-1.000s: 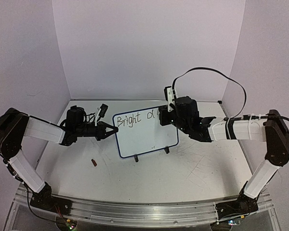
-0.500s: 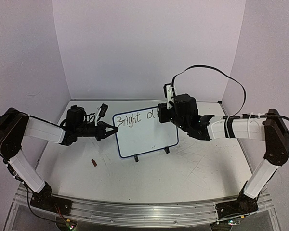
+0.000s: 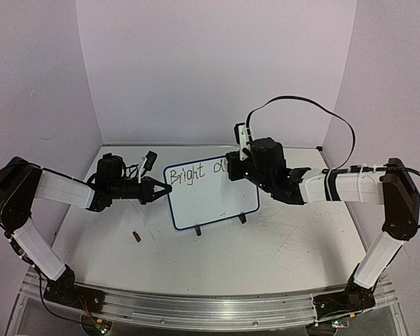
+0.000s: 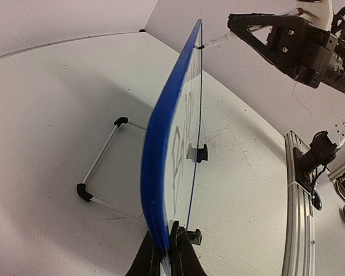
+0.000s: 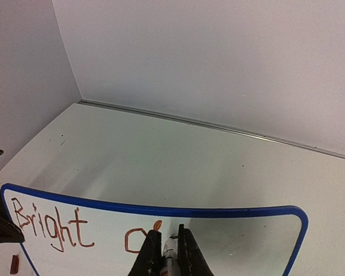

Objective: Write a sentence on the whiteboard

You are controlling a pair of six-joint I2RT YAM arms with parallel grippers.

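Note:
The whiteboard (image 3: 213,199) stands upright on its two black feet in the middle of the table. My left gripper (image 3: 165,187) is shut on its left blue rim (image 4: 160,172), which the left wrist view shows edge-on between the jaws (image 4: 165,244). My right gripper (image 3: 233,172) is at the board's top line, shut on a marker (image 5: 171,254) whose tip touches the board. The sentence (image 5: 52,225) reads "Bright" plus a partly drawn "d"; the marker and fingers hide whatever follows.
A small brown cap-like piece (image 3: 136,236) lies on the table in front of the board's left side. A wire stand (image 4: 101,158) sits behind the board. Side and back walls close in the table, and a metal rail (image 3: 196,308) runs along the near edge.
My right gripper with the marker has shifted a little to the left along the board's top line. The left gripper and the board have stayed put.

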